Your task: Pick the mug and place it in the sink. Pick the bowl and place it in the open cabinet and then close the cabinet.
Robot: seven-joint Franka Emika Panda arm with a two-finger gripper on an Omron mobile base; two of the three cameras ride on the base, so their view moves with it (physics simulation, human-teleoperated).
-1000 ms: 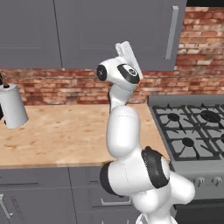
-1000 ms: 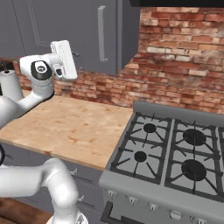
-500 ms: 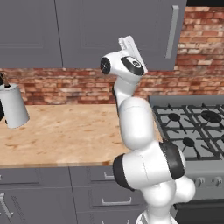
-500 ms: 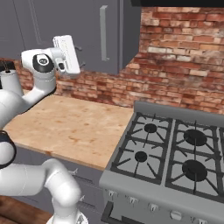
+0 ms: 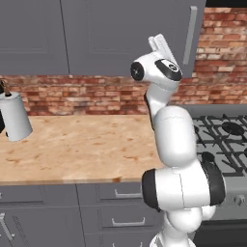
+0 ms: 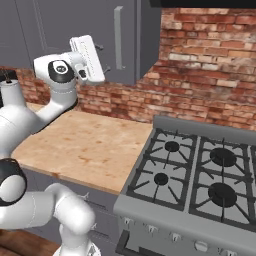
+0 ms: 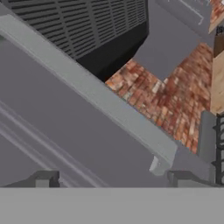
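Two-finger gripper [image 7: 109,177], jaws spread, nothing between (door looks shut). Tall grey cabinet's [image 5: 125,34] long silver bar handle [image 7: 94,94] lies just ahead, running diagonally across the fingertips.

From the left base camera, my own arm [image 5: 169,135] blocked part of the cabinet [image 5: 120,34] door and the near-left corner of the stove [image 5: 226,140]. The picture's top edge cut off the cabinet, and its left edge cut off the paper towel roll [image 5: 17,123] standing on the table [image 5: 82,144]. From the right base camera, that roll [image 6: 11,95] sat half behind my arm's forearm. In the hand camera, I could see just the tips of the tool [image 7: 111,180], and the cabinet handle [image 7: 87,92] ran off the frame's upper left.
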